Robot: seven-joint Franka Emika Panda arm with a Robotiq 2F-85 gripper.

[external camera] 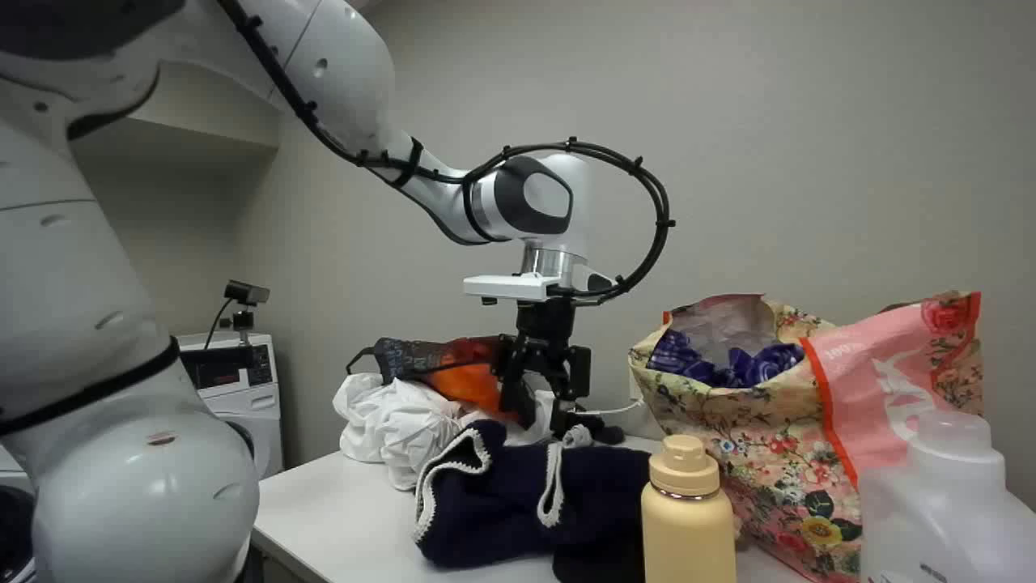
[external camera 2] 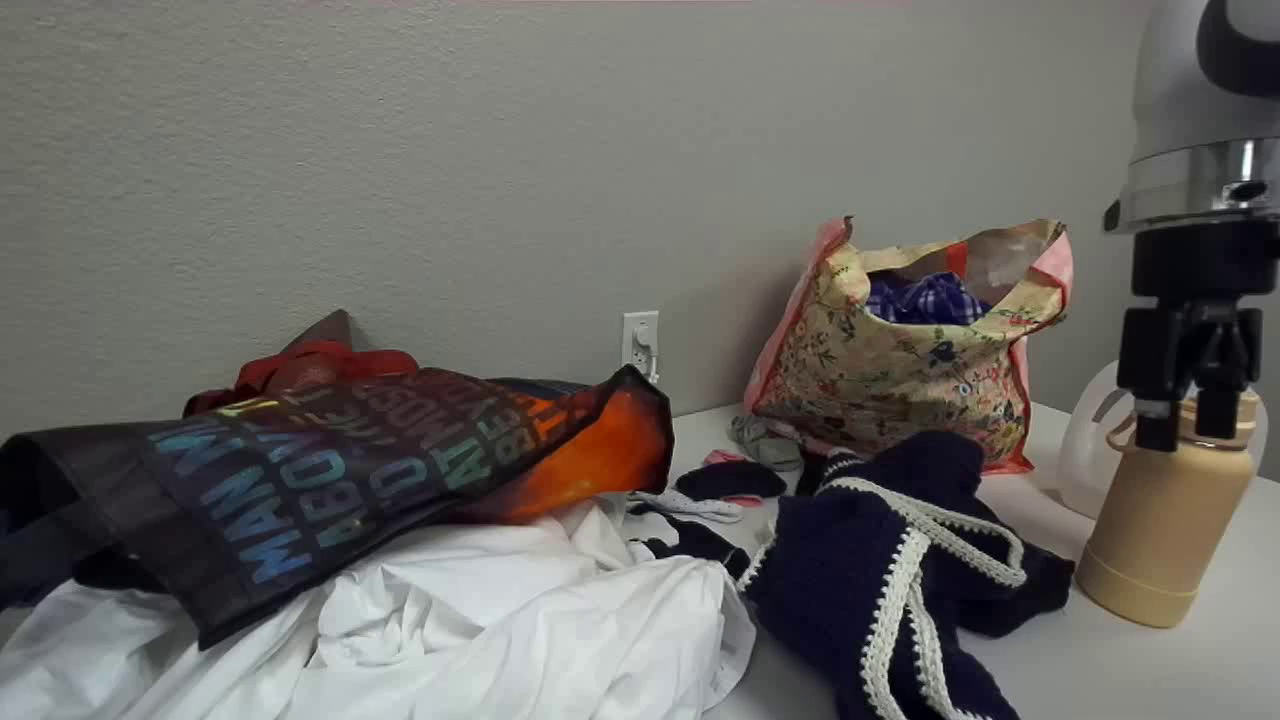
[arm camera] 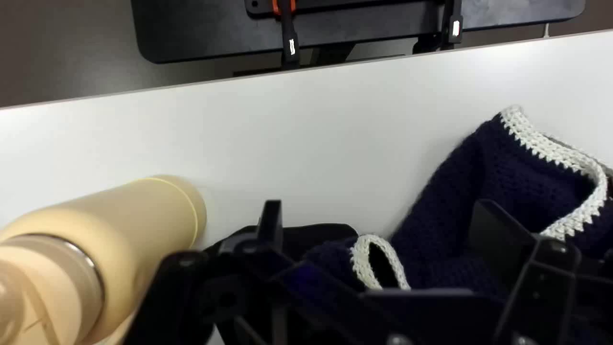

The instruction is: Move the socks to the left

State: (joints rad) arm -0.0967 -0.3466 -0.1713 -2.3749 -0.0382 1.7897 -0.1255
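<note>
Several small items that look like socks lie between the wall and the navy garment: a black one [external camera 2: 730,480], a white speckled one [external camera 2: 695,505] and a grey bundle [external camera 2: 765,442]. In an exterior view, a dark one [external camera: 603,429] shows partly behind the gripper. My gripper [external camera: 541,414] is open and empty, pointing down above the table. It also shows near the bottle in an exterior view [external camera 2: 1188,420]. In the wrist view, its spread fingers [arm camera: 378,215] are over the navy knit garment [arm camera: 455,201] with white trim. No socks can be made out there.
A cream bottle [external camera: 688,518] and a clear jug [external camera: 931,502] stand by the floral bag [external camera: 769,437]. White cloth [external camera 2: 540,640] lies under a dark printed bag [external camera 2: 400,480]. Black cloth [arm camera: 311,235] lies beside the navy garment. The white table's edge [arm camera: 306,72] shows in the wrist view.
</note>
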